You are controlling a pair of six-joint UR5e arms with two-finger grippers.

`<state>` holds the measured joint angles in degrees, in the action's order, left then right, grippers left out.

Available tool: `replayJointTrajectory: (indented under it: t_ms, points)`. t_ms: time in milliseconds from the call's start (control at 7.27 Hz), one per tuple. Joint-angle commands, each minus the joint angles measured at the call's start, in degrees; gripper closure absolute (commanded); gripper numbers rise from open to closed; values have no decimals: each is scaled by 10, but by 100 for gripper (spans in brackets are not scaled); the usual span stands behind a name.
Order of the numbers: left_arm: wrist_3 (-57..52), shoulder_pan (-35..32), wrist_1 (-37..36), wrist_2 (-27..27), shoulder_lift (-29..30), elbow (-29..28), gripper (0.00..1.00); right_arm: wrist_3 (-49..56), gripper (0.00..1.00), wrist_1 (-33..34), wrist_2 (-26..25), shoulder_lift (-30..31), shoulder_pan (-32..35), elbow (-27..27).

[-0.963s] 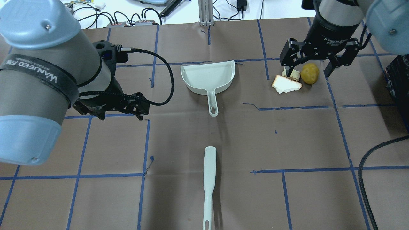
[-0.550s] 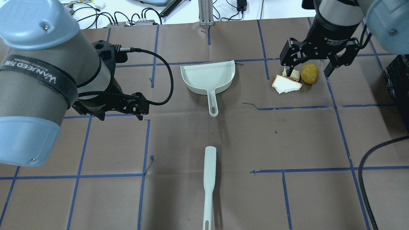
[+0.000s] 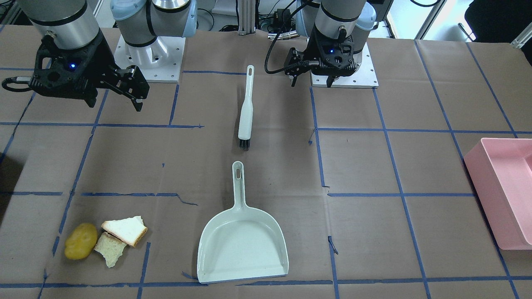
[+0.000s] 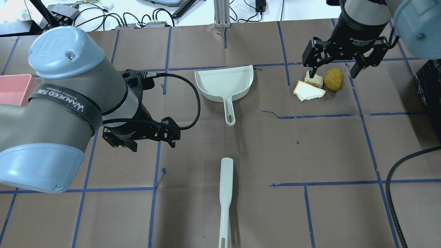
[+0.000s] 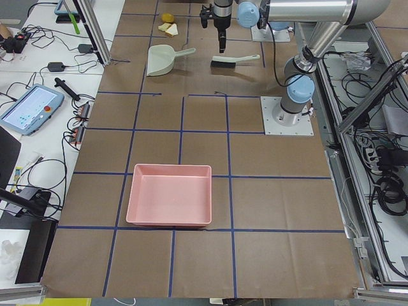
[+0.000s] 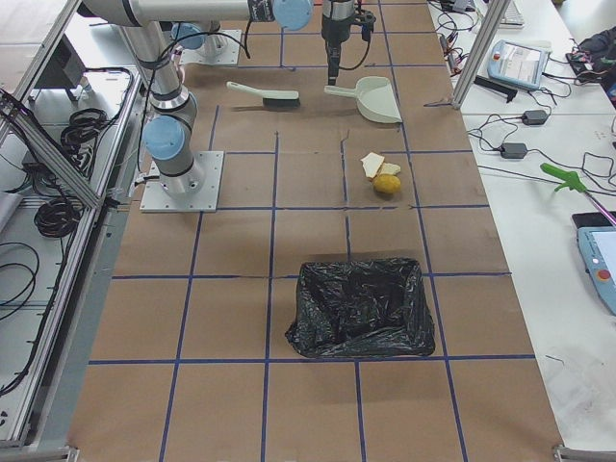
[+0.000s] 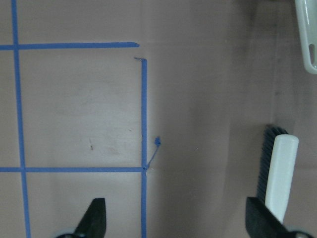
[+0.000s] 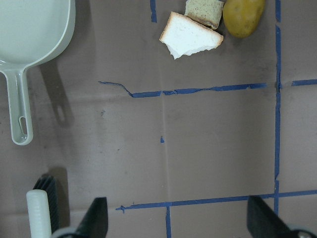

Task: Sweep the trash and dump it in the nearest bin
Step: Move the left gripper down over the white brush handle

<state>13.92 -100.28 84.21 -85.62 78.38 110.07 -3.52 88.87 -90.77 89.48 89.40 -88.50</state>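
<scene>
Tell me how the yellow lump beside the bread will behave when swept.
The yellow lump looks rounded and smooth, so it will probably roll rather than slide. It seems solid, likely heavier than the bread pieces.

On the surface (image 4: 310,144), the dustpan (image 4: 223,84) is placed beyond the brush (image 4: 225,193) in the overhead view. To its right, two bread pieces (image 4: 309,90) are set just beside the potato-like lump (image 4: 334,79).

The light is bright and even and comes from above, so shadows are soft. In the right wrist view the handle of the dustpan (image 8: 29,29) throws a faint shadow toward 3 o'clock. The white desk (image 4: 303,8) at 12 o'clock of the overhead view is overexposed. The left wrist view is dimmer and slightly soft.
</scene>
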Motion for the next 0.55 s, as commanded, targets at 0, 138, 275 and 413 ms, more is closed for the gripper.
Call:
replayJointTrajectory:
  t_ms: [0, 138, 275, 413]
  points:
    - [57, -106, -19, -7, 0, 22, 1, 0, 0, 1, 0, 0, 0, 0]
    - [127, -137, -46, -8, -1, 46, 1, 0, 0, 1, 0, 0, 0, 0]
    - [145, -143, -48, -6, -6, 72, 1, 0, 0, 1, 0, 0, 0, 0]
    - [178, -157, -51, -6, -16, 113, 1, 0, 0, 2, 0, 0, 1, 1]
